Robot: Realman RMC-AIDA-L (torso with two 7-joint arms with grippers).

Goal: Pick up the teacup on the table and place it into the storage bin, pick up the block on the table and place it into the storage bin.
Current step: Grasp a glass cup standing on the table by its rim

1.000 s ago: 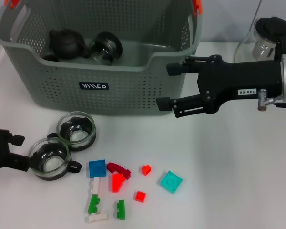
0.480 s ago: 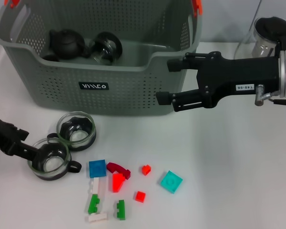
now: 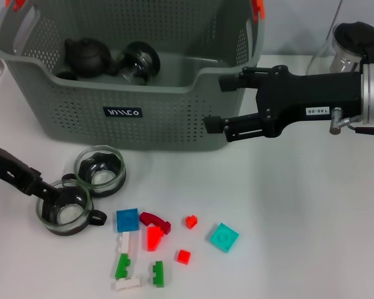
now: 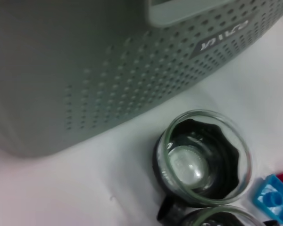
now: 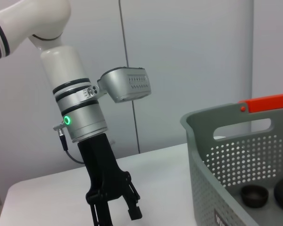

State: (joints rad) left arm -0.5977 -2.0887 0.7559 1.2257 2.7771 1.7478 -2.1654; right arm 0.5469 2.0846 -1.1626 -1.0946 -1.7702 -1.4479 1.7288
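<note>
The grey-green storage bin (image 3: 174, 118) stands at the back of the table, and a black teapot (image 3: 87, 56) and a glass teacup (image 3: 138, 62) lie in it. Two more glass teacups stand in front of it: one (image 3: 100, 169) nearer the bin and one (image 3: 63, 207) nearer me. My left gripper (image 3: 45, 189) reaches in from the left, its tip at the near cup's rim. In the right wrist view its fingers (image 5: 132, 207) stand apart. My right gripper (image 3: 218, 104) hangs open and empty by the bin's right front corner. Several small blocks, among them a blue one (image 3: 128, 219), lie near the front edge.
A glass pot with a black lid (image 3: 352, 47) stands at the back right, behind my right arm. Beside the blue block lie a teal block (image 3: 223, 237), red blocks (image 3: 153, 237), green blocks (image 3: 122, 266) and white blocks (image 3: 128, 284). In the left wrist view the bin wall (image 4: 85, 70) is close above a cup (image 4: 203, 160).
My left gripper has turned and slid in from the left edge until its tip meets the near cup's rim. My right gripper has shifted slightly beside the bin.
</note>
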